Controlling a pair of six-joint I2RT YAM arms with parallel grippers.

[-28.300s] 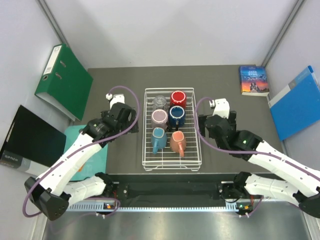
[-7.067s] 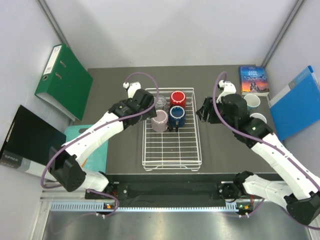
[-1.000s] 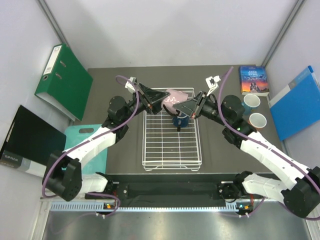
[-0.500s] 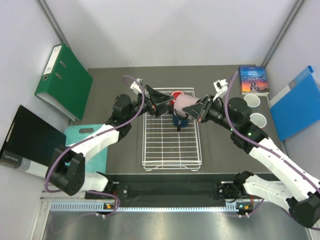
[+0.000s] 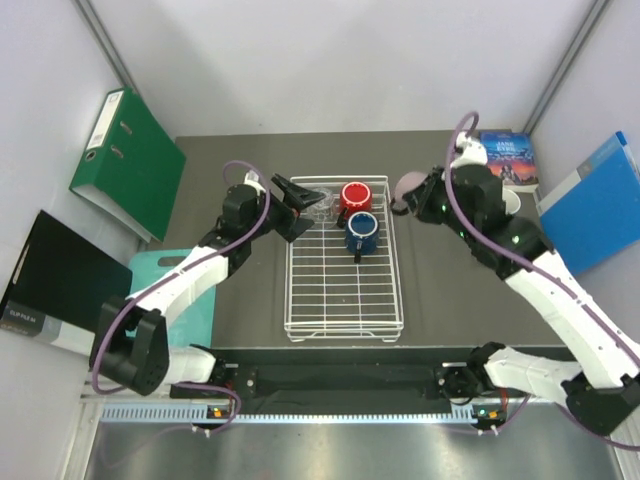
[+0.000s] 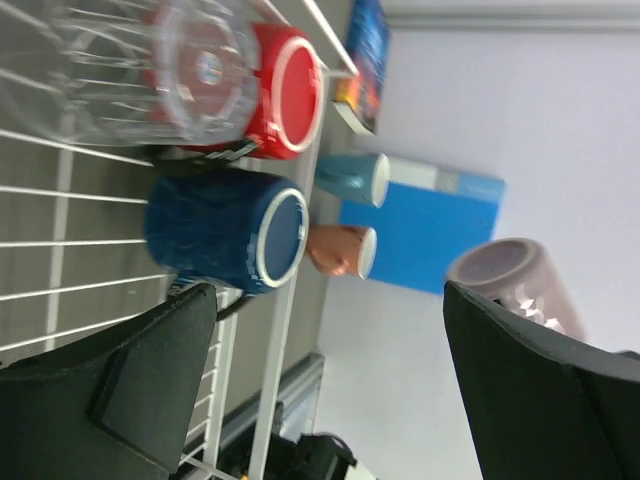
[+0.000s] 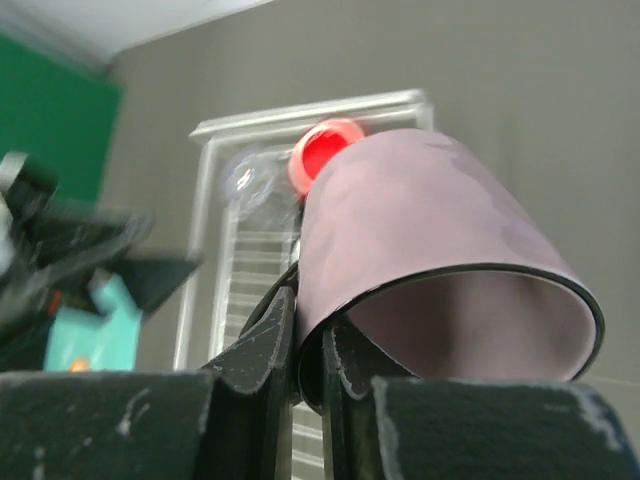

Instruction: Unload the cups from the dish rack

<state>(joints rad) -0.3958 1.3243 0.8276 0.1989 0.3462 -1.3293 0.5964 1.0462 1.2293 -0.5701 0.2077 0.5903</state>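
The white dish rack (image 5: 345, 300) holds a red cup (image 5: 355, 195), a dark blue cup (image 5: 360, 232) and a clear glass tumbler (image 5: 322, 207) at its far end. My right gripper (image 5: 414, 200) is in the air just right of the rack, shut on the wall of the mauve-pink cup (image 5: 404, 187), one finger inside the rim (image 7: 430, 230). My left gripper (image 5: 292, 207) hangs open and empty over the rack's far left corner. Its wrist view shows the tumbler (image 6: 200, 70), red cup (image 6: 285, 95), dark blue cup (image 6: 225, 235), and beyond them a light blue cup (image 6: 352, 177) and a salmon cup (image 6: 340, 250) on the table.
A book (image 5: 508, 160) and a blue folder (image 5: 595, 205) lie at the far right. A green binder (image 5: 130, 165), a black folder (image 5: 60, 280) and a teal board (image 5: 175, 290) lie at the left. My right arm covers the cups on the table.
My left gripper has opened, let go of the mauve-pink cup and drawn back left. My right gripper has carried the cup rightward off the rack.
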